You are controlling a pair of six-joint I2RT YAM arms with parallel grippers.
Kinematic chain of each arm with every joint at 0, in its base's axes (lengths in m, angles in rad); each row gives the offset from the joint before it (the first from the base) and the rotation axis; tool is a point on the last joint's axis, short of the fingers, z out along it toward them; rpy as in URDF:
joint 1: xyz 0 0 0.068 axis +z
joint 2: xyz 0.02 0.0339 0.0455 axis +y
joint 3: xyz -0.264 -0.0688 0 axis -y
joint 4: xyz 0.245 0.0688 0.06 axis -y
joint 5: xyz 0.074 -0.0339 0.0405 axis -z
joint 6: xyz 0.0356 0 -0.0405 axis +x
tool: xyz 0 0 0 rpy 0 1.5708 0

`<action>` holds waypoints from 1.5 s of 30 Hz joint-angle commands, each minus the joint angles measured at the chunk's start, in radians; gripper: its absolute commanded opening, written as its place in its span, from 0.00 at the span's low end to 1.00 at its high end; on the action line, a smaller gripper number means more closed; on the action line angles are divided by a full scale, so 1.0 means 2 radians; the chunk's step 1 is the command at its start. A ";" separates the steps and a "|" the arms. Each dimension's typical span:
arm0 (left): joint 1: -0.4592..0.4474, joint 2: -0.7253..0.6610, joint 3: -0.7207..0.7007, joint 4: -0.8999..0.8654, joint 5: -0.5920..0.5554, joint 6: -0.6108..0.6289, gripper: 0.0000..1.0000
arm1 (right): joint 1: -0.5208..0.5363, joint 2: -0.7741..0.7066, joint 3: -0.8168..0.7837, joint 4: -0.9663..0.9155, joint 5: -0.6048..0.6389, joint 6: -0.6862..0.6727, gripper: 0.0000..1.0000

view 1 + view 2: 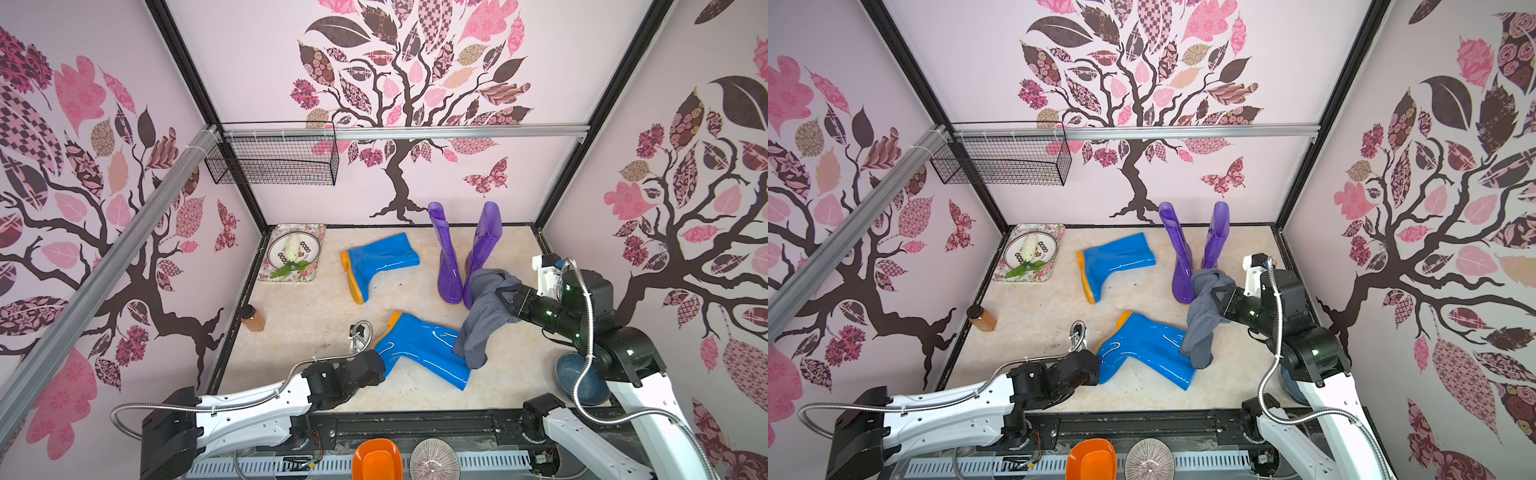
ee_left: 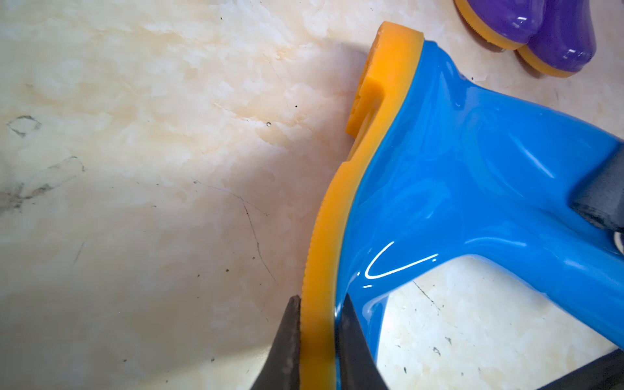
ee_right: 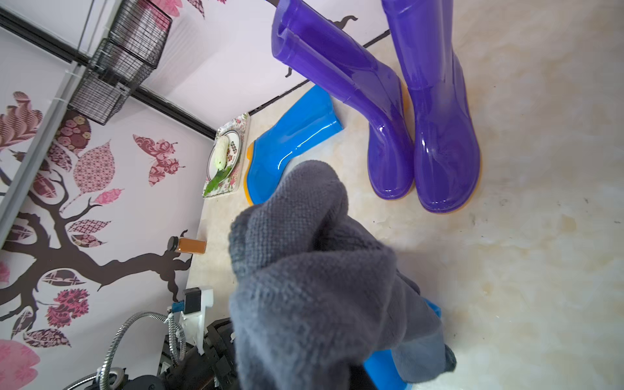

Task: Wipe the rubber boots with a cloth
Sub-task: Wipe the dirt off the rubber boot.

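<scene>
Illegible lettering point(image 1: 306, 247) on plate point(image 1: 273, 249)

Tabletop point(image 1: 299, 316), blue boots point(image 1: 386, 257), purple boots point(image 1: 451, 266), tray point(image 1: 286, 277), jar point(image 1: 253, 319)

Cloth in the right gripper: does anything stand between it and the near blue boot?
Nothing visible does. The cloth hangs from the right gripper, and its lower end appears to rest on the near blue boot at the shaft, while the left gripper pinches that boot's orange sole.
</scene>
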 commanded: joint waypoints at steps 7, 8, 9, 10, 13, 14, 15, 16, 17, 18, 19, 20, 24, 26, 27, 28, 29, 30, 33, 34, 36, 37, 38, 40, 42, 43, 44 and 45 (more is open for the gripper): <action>0.011 0.060 0.021 -0.076 -0.030 0.025 0.01 | 0.155 0.129 -0.125 0.230 -0.040 -0.001 0.00; 0.011 0.063 0.019 -0.074 -0.030 0.024 0.00 | 0.173 0.151 -0.119 0.239 -0.019 0.004 0.00; 0.011 0.066 0.018 -0.072 -0.030 0.023 0.00 | 0.181 0.178 -0.119 0.261 -0.024 0.017 0.00; 0.011 0.067 0.016 -0.070 -0.030 0.022 0.00 | 0.182 0.202 -0.128 0.300 -0.046 0.029 0.00; 0.011 0.066 0.014 -0.070 -0.027 0.019 0.00 | 0.182 0.274 -0.144 0.370 -0.016 0.039 0.00; 0.010 0.065 0.012 -0.070 -0.027 0.018 0.00 | 0.181 0.301 -0.137 0.374 -0.010 0.033 0.00; 0.010 0.063 0.012 -0.070 -0.026 0.019 0.00 | 0.181 0.332 -0.123 0.366 -0.003 0.030 0.00; 0.010 0.061 0.010 -0.069 -0.024 0.019 0.00 | 0.181 0.363 -0.108 0.365 -0.005 0.025 0.00; 0.010 0.060 0.009 -0.068 -0.023 0.021 0.00 | 0.180 0.386 -0.096 0.363 -0.002 0.019 0.00; 0.010 0.058 0.009 -0.068 -0.022 0.022 0.00 | 0.180 0.414 -0.086 0.360 0.012 0.019 0.00; 0.009 0.057 0.009 -0.069 -0.022 0.021 0.00 | 0.174 0.438 -0.079 0.358 0.011 0.025 0.00; 0.008 0.056 0.010 -0.070 -0.022 0.021 0.00 | 0.168 0.455 -0.079 0.371 0.000 0.028 0.00; 0.008 0.052 0.009 -0.072 -0.024 0.019 0.00 | 0.162 0.488 -0.069 0.317 0.089 0.031 0.00; 0.008 0.045 0.007 -0.074 -0.026 0.016 0.00 | 0.160 0.468 -0.086 0.257 0.190 0.061 0.00; 0.008 0.041 0.005 -0.073 -0.027 0.016 0.00 | 0.159 0.450 -0.105 0.241 0.224 0.071 0.00; 0.008 0.037 0.004 -0.073 -0.028 0.016 0.00 | 0.160 0.424 -0.127 0.221 0.263 0.082 0.00; 0.008 0.032 0.003 -0.072 -0.028 0.017 0.00 | 0.161 0.397 -0.150 0.214 0.285 0.088 0.00; 0.008 0.029 0.001 -0.071 -0.028 0.019 0.00 | 0.161 0.364 -0.177 0.212 0.301 0.094 0.00; 0.008 0.027 -0.001 -0.068 -0.029 0.018 0.02 | 0.161 0.256 -0.233 0.187 0.316 0.087 0.00; 0.008 0.029 0.000 -0.067 -0.028 0.018 0.02 | 0.163 0.221 -0.245 0.175 0.308 0.082 0.00; 0.009 0.036 0.002 -0.068 -0.026 0.015 0.03 | 0.176 0.168 -0.261 0.145 0.303 0.091 0.00; 0.008 0.038 0.002 -0.068 -0.025 0.014 0.03 | 0.191 0.146 -0.266 0.125 0.300 0.104 0.00; 0.009 0.041 0.003 -0.066 -0.024 0.014 0.03 | 0.209 0.131 -0.271 0.114 0.297 0.117 0.00; 0.008 0.046 0.008 -0.067 -0.026 0.015 0.03 | 0.259 0.117 -0.282 0.105 0.292 0.152 0.00; 0.008 0.049 0.013 -0.068 -0.028 0.017 0.03 | 0.302 0.123 -0.284 0.123 0.268 0.164 0.00; 0.008 0.049 0.016 -0.069 -0.029 0.017 0.04 | 0.322 0.132 -0.283 0.148 0.244 0.162 0.00; 0.009 0.049 0.018 -0.070 -0.029 0.018 0.04 | 0.340 0.143 -0.278 0.161 0.227 0.162 0.00; 0.009 0.050 0.020 -0.069 -0.030 0.019 0.04 | 0.360 0.157 -0.271 0.173 0.213 0.167 0.00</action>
